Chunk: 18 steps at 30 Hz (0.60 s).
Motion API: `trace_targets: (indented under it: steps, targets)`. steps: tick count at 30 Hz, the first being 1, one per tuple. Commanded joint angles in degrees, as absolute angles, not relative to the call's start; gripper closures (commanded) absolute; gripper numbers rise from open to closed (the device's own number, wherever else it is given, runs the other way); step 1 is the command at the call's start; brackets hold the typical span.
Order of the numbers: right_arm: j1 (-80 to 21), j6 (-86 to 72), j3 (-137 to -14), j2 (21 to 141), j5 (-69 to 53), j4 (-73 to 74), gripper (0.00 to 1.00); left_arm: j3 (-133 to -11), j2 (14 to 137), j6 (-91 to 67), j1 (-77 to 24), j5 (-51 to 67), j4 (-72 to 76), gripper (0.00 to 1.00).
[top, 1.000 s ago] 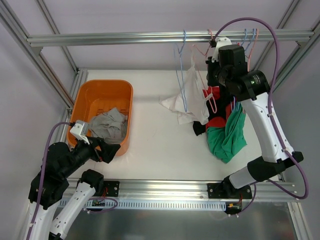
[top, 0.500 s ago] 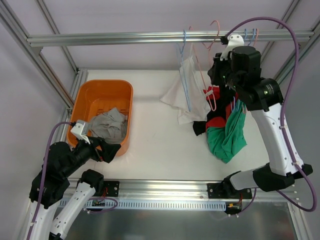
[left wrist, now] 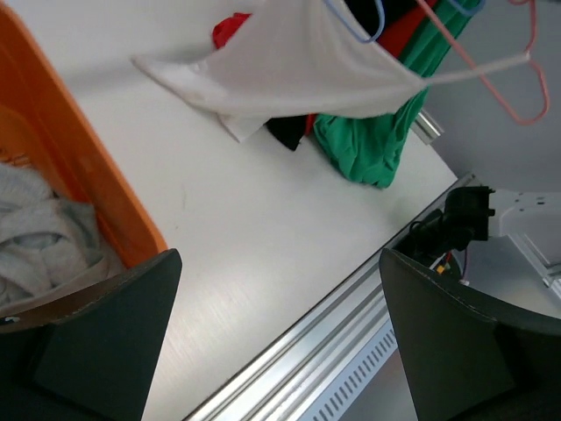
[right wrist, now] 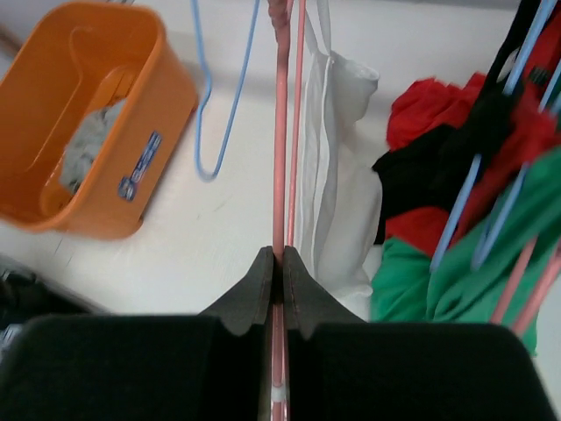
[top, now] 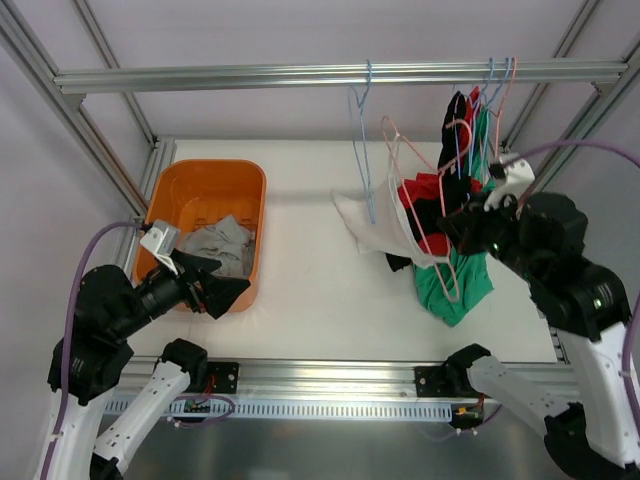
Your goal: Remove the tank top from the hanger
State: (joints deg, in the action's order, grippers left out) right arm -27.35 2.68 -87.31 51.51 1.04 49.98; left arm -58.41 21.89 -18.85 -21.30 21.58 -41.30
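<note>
Pulled back from the rail point(top: 300, 75) toward the near edge since a second ago: right gripper point(right wrist: 281, 259), with pink hanger point(right wrist: 282, 132) lifted off the rail and brought along.

Right gripper: clenched on the thin wire of the pink hanger, fingertips pressed flat together around it in the wrist view.

White tank top point(top: 385, 225): not yet off; draped on the pink hanger, slung in the air above the table point(top: 300, 290), just beside the blue hanger point(top: 365, 150) on the rail. Contact with the blue hanger not discernible.

Left gripper point(top: 215, 283): released, jaws spread wide, nothing between them; poised over the near right corner of the orange bin point(top: 205, 165).

Orange bin: at left of table, holding grey cloth point(top: 222, 248).

Green garment point(top: 450, 280): heaped on the table with red and black pieces, below the tank top and to its right.
</note>
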Motion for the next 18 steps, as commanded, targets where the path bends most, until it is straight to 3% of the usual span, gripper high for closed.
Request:
trace_targets:
  steps: [1, 6, 12, 14, 16, 17, 18]
  targets:
    - [-27.2, 0.7, -83.8, 42.1, -7.2, 55.5, 1.0, -60.4, 28.0, -21.7, -21.2, 29.0, -32.8, 0.01]
    - [-27.2, 2.6, -85.9, 31.3, -9.7, 70.6, 1.0, -63.1, 31.0, -25.8, -21.4, 29.7, -27.4, 0.01]
    - [-27.4, 6.4, -93.0, 28.5, -11.5, 90.5, 1.0, -69.2, 37.3, -25.7, -27.7, 24.4, -25.5, 0.01]
    - [-27.9, 5.6, -91.1, 27.1, -14.8, 90.2, 1.0, -71.1, 40.8, -24.0, -38.2, 18.2, -25.5, 0.01]
    - [-27.7, 5.6, -88.8, 26.0, -18.7, 89.9, 1.0, -73.2, 45.8, -20.7, -47.9, 4.9, -25.5, 0.01]
    - [-27.4, 5.9, -88.1, 25.8, -19.9, 89.6, 1.0, -74.0, 47.8, -19.3, -59.0, -0.6, -25.5, 0.01]
    - [-26.6, 6.9, -87.6, 25.8, -22.0, 88.7, 1.0, -74.9, 52.2, -16.1, -64.5, -12.7, -25.1, 0.01]
